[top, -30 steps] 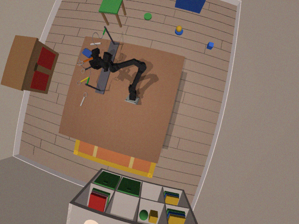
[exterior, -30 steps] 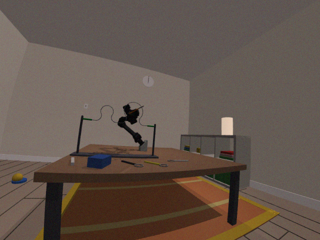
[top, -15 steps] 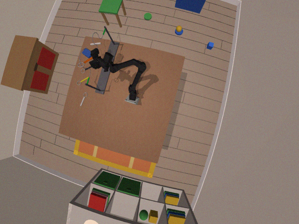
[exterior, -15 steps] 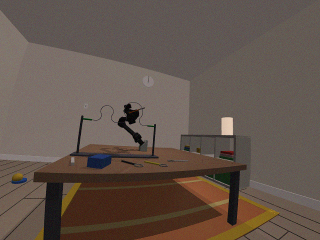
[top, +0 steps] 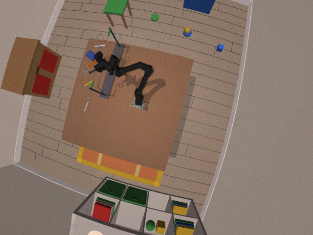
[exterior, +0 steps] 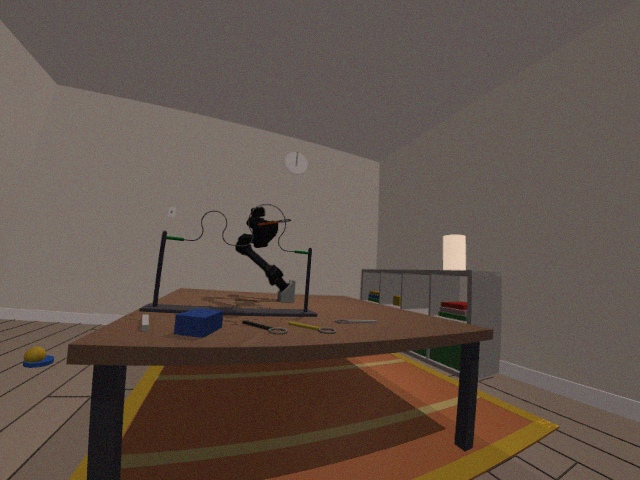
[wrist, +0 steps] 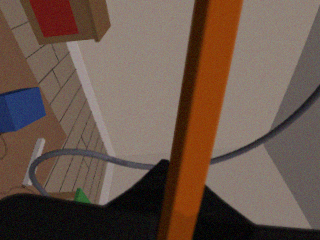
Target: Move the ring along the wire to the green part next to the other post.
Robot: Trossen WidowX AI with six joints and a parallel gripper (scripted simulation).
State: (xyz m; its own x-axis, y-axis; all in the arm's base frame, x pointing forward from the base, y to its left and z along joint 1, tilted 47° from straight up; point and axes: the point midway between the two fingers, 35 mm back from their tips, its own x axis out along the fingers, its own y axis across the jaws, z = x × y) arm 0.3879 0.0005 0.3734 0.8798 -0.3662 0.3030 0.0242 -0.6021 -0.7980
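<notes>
My gripper is shut on the orange handle, high above the table. The ring at its end lies nearly flat in the exterior view, at the right side of the wire's taller hump; the wire appears to pass through it. Contact cannot be told; the ring is outside the wrist view. The grey wire runs between green parts beside two posts. The wire crosses behind the handle in the wrist view.
A blue block and a white stick lie on the table. Loose rings with black, yellow and white handles lie near the dark base bar.
</notes>
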